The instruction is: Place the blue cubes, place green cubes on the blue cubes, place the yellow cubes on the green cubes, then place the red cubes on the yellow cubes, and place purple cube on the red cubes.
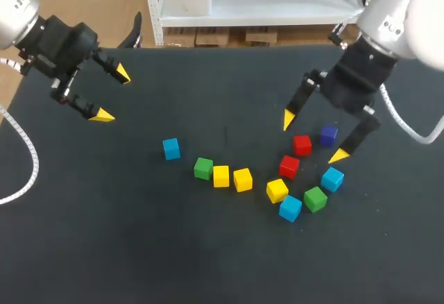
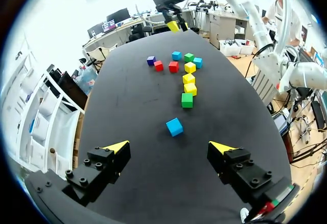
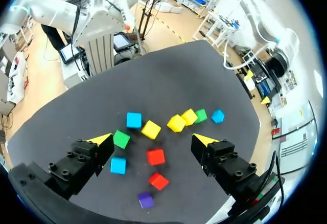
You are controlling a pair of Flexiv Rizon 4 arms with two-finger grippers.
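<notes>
Over cluster at table's right: right gripper point(image 1: 313, 137) hangs spread, empty, above small red cube point(image 1: 302, 144). Small blue cube point(image 1: 332, 178) lies near small green cube point(image 1: 315, 198); align fingers square, avoid nudging neighbours. Left gripper point(image 1: 113, 95) splayed, empty.

bright, even overhead light with soft, faint shadows on the matte dark table point(image 1: 139, 248)

Table point(image 1: 104, 248): one, flat top in matte black, filling the head view from its lower edge almost to the upper edge. Surface evenly lit. Far edge runs straight across the upper frame.
</notes>
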